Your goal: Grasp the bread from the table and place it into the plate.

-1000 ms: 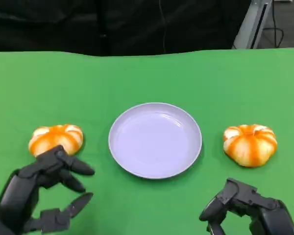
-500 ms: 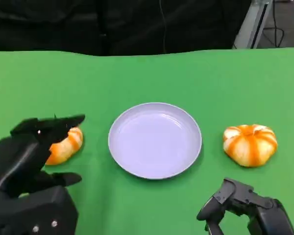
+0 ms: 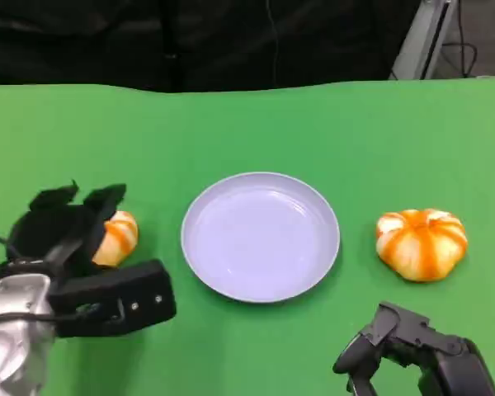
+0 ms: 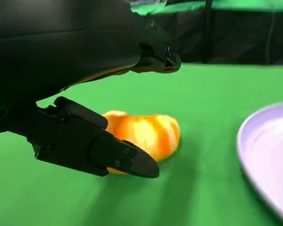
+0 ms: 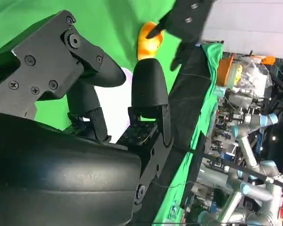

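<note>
Head view: the left hand [image 3: 70,247] hangs spread over the orange-and-white round bread roll [image 3: 115,238] on the green counter [image 3: 247,132], not yet clamped; the pale round plate [image 3: 261,236] lies just beside it, toward the robot's right.

Bare green table [image 3: 256,124] lies between left bread [image 3: 115,238] and plate [image 3: 260,235].

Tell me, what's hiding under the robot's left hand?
A bread roll, orange with pale stripes, sits on the green table under the left hand. From the head view the hand covers its left part; whether the fingers touch it can't be seen.
</note>
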Tool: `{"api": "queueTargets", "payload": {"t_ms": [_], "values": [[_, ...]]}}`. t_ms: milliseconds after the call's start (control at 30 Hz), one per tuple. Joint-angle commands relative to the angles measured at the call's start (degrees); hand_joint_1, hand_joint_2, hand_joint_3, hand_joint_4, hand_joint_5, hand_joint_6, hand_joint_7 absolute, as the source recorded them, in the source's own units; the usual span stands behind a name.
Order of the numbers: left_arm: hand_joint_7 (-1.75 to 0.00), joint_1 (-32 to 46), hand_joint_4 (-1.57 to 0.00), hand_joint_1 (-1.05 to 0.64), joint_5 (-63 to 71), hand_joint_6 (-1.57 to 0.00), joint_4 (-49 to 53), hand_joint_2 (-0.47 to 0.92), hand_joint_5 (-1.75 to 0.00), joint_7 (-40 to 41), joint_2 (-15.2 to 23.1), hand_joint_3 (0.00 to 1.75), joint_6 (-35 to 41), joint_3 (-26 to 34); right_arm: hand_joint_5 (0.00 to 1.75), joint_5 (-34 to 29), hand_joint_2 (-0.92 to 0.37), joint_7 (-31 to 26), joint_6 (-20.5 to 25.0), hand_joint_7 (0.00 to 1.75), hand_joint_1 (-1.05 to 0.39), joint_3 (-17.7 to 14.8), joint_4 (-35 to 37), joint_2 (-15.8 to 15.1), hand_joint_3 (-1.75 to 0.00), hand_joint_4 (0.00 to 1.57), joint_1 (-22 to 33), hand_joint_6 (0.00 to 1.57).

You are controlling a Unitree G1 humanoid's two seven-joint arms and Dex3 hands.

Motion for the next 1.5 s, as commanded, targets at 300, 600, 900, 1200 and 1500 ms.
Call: {"api": "queueTargets", "payload": {"t_ms": [300,600,900,1200,1500], "values": [[-0.04,-14.8,-0.24,-0.42,-6.2,-0.39,31.7,0.92,-0.26,0.7,-3.2,0.01,-0.7,-5.0,1.59,-0.4,-0.36,-0.6,-0.8,1.27,-0.08,-0.1,-1.1,-0.5,-1.28,0.71,1.0,0.80],[-1.53,-13.4,-0.87,-0.19,-12.0,-0.75,35.2,0.90,-1.69,17.7,-1.5,0.11,-17.9,-3.8,1.59,-0.7,-0.36,-0.8,-0.7,1.27,-0.08,0.1,-1.1,-0.5,-1.29,0.72,0.9,0.80],[-1.75,-12.7,-0.92,-0.13,-12.7,-0.70,28.7,0.43,-1.75,31.1,-1.0,1.18,-28.7,-3.1,1.59,-0.4,-0.34,-0.6,-0.7,1.27,-0.08,0.1,-0.5,-0.6,-1.30,0.72,0.5,0.80],[-1.74,-11.2,-0.92,-0.12,-13.0,-0.70,18.8,0.35,-1.75,32.4,-1.6,1.36,-34.2,-2.6,1.60,-1.0,-0.32,-1.0,-0.9,1.26,-0.07,0.6,-0.2,-0.3,-1.32,0.73,0.4,0.80],[-1.72,-12.5,-0.94,-0.13,-11.9,-0.74,14.9,0.27,-1.75,29.2,-7.0,1.41,-34.5,-5.6,1.59,-1.8,-0.34,-1.3,-0.9,1.26,-0.07,0.9,-0.2,-0.1,-1.30,0.73,0.4,0.81]]}}
